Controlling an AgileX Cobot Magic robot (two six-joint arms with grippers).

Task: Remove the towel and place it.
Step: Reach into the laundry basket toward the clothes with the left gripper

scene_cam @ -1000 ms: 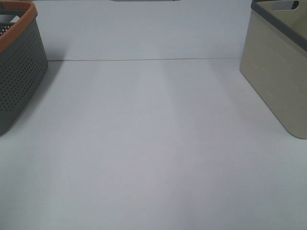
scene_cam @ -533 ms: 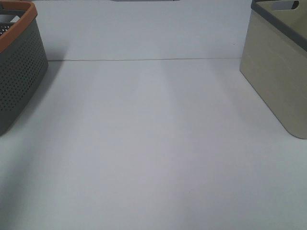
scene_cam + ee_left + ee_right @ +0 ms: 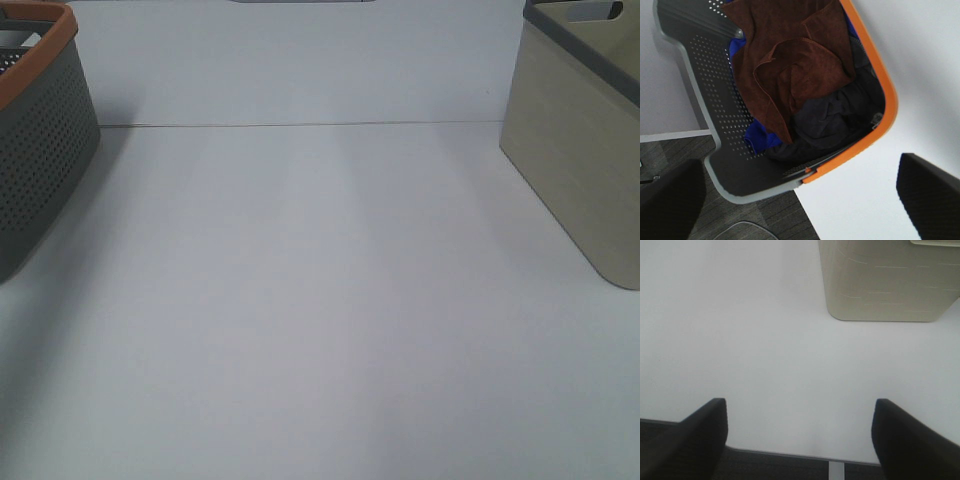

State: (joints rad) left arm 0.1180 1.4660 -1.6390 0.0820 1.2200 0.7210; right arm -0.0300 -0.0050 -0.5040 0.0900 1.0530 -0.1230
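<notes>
A brown towel (image 3: 790,55) lies on top of a heap of dark and blue cloth inside a grey perforated basket with an orange rim (image 3: 880,120). The basket also shows at the left edge of the high view (image 3: 40,160). My left gripper (image 3: 800,200) is open and empty, high above the basket, its two dark fingers (image 3: 670,200) spread wide. My right gripper (image 3: 800,440) is open and empty over the bare white table (image 3: 765,340), near its front edge. Neither arm shows in the high view.
A beige bin with a grey rim (image 3: 580,150) stands at the right of the table; it also shows in the right wrist view (image 3: 885,280). A seam line runs across the table (image 3: 300,125). Grey floor (image 3: 750,215) shows beyond the table edge by the basket.
</notes>
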